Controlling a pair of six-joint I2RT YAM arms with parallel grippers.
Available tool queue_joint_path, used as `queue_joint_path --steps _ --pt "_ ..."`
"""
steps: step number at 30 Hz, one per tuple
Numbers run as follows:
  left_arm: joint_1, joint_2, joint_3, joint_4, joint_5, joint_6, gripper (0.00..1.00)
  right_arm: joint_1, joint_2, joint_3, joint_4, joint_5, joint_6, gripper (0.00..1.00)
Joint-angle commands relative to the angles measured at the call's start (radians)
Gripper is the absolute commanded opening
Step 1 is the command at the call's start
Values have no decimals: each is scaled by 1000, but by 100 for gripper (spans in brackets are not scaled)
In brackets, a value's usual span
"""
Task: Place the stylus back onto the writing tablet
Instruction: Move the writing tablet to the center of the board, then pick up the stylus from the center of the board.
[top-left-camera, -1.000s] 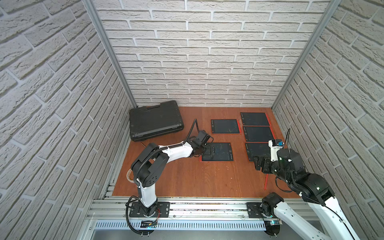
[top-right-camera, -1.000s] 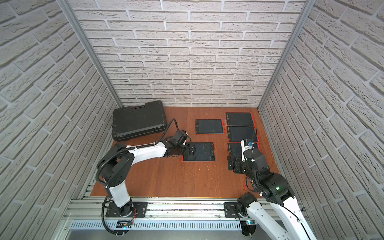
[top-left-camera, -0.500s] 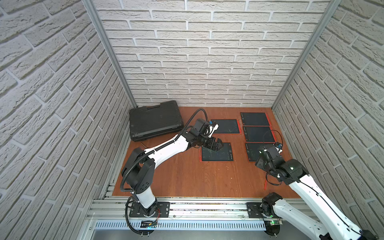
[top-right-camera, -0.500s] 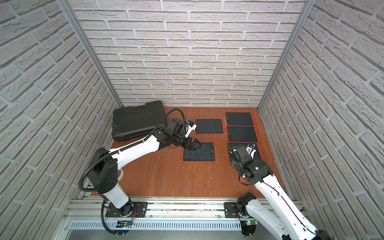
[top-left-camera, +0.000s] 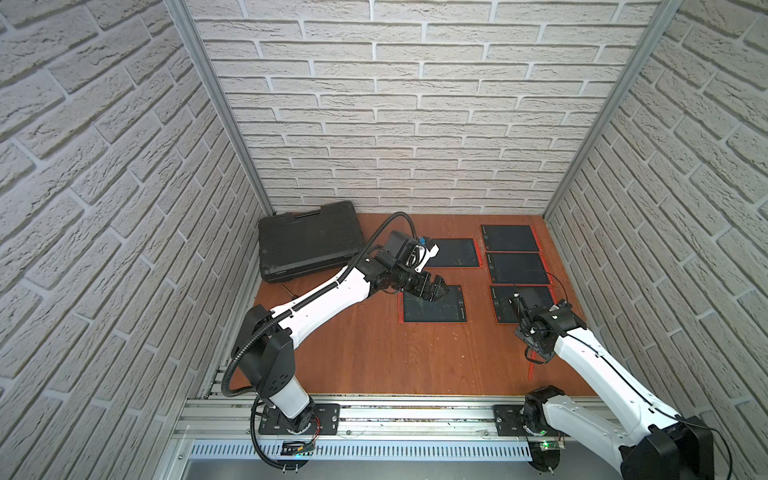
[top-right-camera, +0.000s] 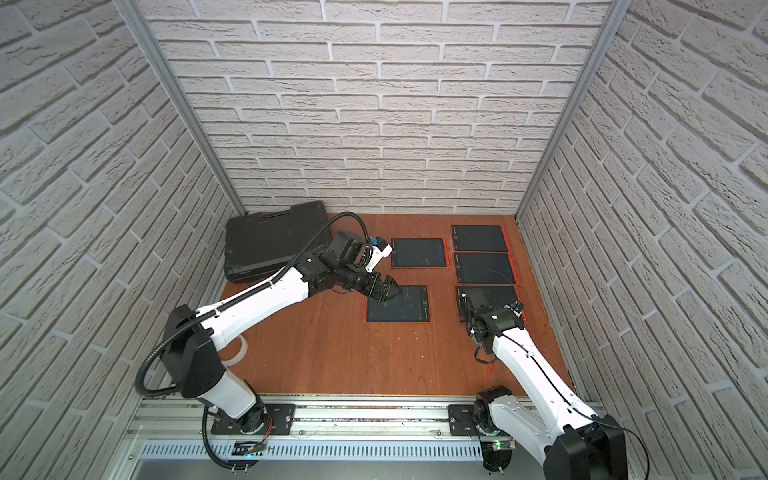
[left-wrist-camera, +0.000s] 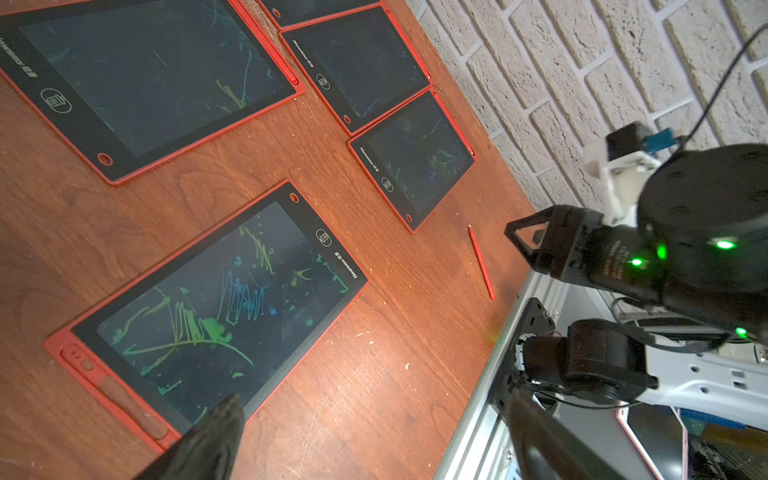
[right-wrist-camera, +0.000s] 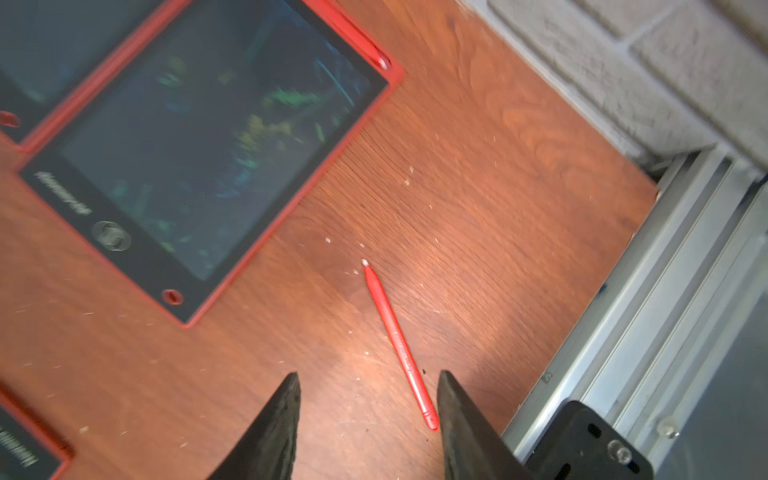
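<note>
Red stylus (right-wrist-camera: 399, 349): flat on the bare desk (top-left-camera: 374, 353) and loose, down by the front right corner, between the right-hand tablet (top-right-camera: 486, 299) and the metal rail (top-left-camera: 374, 411). In both top views it is only a thin red line.
Stylus tip: the pale end points toward the right-hand tablet with a strip of bare wood between them, so it is near but not touching.
Right gripper (right-wrist-camera: 370, 378): fingers apart with nothing held, hanging over the blunt end of the stylus. In the wrist view that end lies just beside one finger – whether they touch, I cannot tell.
Left gripper (top-left-camera: 436, 291): spread wide and empty, hovering over the far part of the centre tablet (top-left-camera: 432, 309).
Centre tablet: flat on the desk on its own. It has a red frame and a dark screen covered in green and blue scribbles, and it is well apart from the stylus.
Right-hand tablet: the front one of a column of three along the right wall. The right arm's wrist covers part of it in the top views. It is the tablet closest to the stylus.
Other tablets (top-left-camera: 518, 268): two more lie behind it in that column and one lies behind the centre tablet. All are flat with red frames.
Black case (top-left-camera: 309, 239): closed, in the far left corner of the desk by the brick walls (top-left-camera: 395, 104).
Rail: runs along the front edge, with both arm bases mounted on it.
</note>
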Motion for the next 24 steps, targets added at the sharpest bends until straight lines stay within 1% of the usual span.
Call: queue_joint_path --steps 1,3,6,10,16,21,24 --pt "-10 -42 2 -35 -38 -33 98 -54 -34 -61 93 -89 -14 51" --pt "-11 -46 1 -44 -56 -40 98 -89 -33 -93 128 -131 -30 49" --pt "-13 -56 2 -54 -89 -47 98 -135 -33 -129 160 -160 -54 47" --pt "-13 -50 29 -99 -131 -55 98 -214 -24 -164 227 -232 -87 45" --pt "-16 -26 76 -152 -170 -74 98 -304 51 -188 320 -303 -158 42" --pt "-21 -2 97 -158 -186 -96 98 -341 111 -191 355 -341 -201 39" --pt "-23 11 108 -162 -193 -98 98 -353 123 -205 364 -326 -216 38"
